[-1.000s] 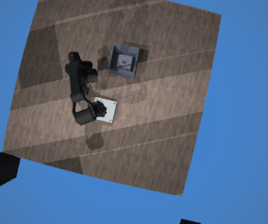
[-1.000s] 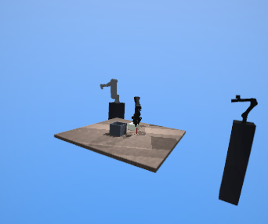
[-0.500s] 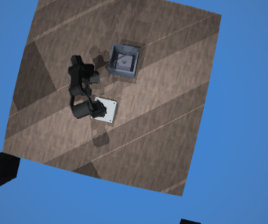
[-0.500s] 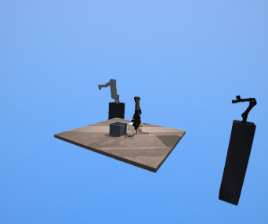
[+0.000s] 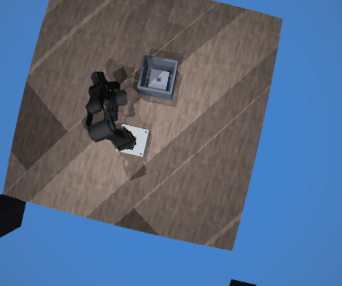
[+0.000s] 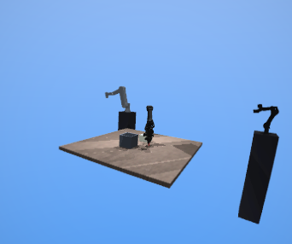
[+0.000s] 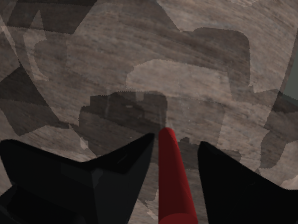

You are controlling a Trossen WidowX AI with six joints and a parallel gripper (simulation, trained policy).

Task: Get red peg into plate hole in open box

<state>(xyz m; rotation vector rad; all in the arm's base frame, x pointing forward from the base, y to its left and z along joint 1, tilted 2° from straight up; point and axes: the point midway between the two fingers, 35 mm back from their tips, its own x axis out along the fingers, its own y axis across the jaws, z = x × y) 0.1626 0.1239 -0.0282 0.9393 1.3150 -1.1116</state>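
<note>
The red peg stands between the two fingers in the wrist view, its near end pointing up toward the camera. My gripper is low over the table, its fingers part-way together around the peg. A gap shows on each side of the peg, narrower at the left fingertip, so the gripper is open. In the top view the arm hides the peg. The open grey box stands apart from the gripper. A pale plate with a small dark hole lies at its bottom.
The arm's white base plate is on the wooden table, below the box in the top view. Two other arms stand on dark pedestals beyond the table edges. Shadows of the arm lie around the peg.
</note>
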